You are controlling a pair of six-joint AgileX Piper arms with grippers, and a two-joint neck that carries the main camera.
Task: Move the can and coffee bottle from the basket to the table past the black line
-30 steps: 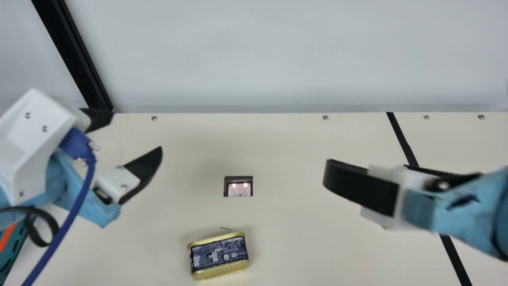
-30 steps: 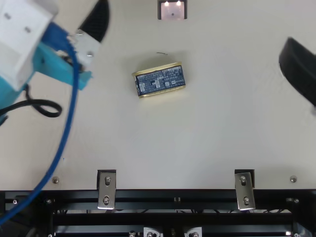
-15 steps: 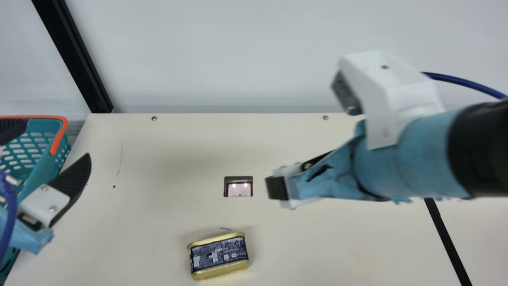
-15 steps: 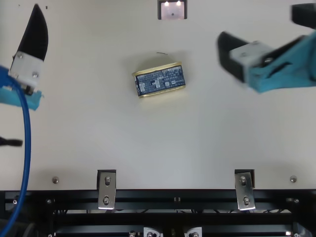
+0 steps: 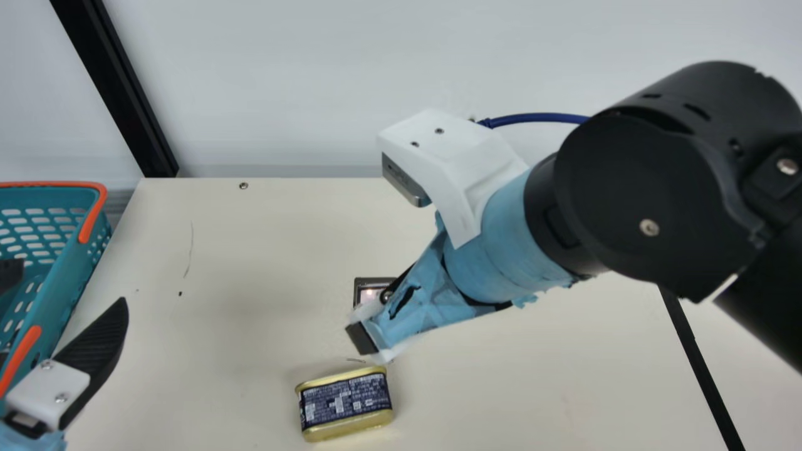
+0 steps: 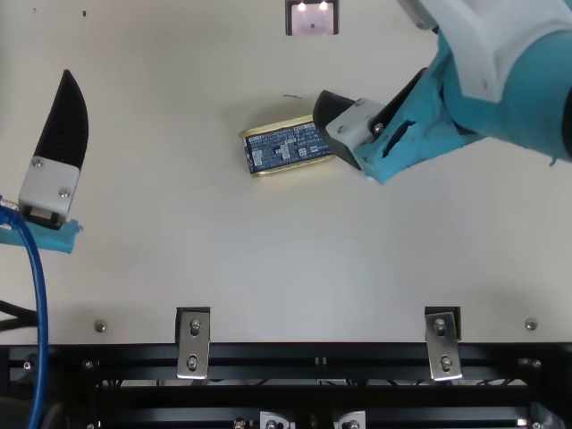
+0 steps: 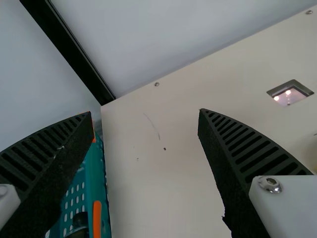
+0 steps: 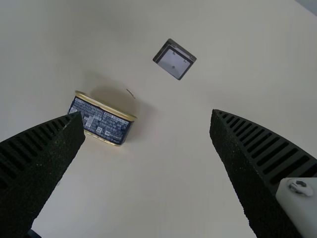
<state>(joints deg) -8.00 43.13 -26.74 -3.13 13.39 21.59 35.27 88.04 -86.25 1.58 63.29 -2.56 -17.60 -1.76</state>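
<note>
Right hand: the black ribbed hand (image 8: 146,113) has swung in from the far side and is now close to the can. It is wide open and has nothing in it.
Blue, gold-edged metal can (image 5: 344,404): it has not moved. It lies on the cream surface (image 5: 250,326), near one finger of the right hand, not yet in the middle of the gap. I can't tell if they touch.
Left hand: the other black ribbed hand (image 7: 144,113) has gone back to the teal basket (image 5: 67,282). It is wide open too, and holds nothing.
Basket: a dark thing (image 7: 79,220) is inside. It may be the coffee bottle, but I can't be sure.
Black line (image 5: 697,357): the can is on the basket's side of it, so it still has to cross. It looks like the right hand's job to take it over.
</note>
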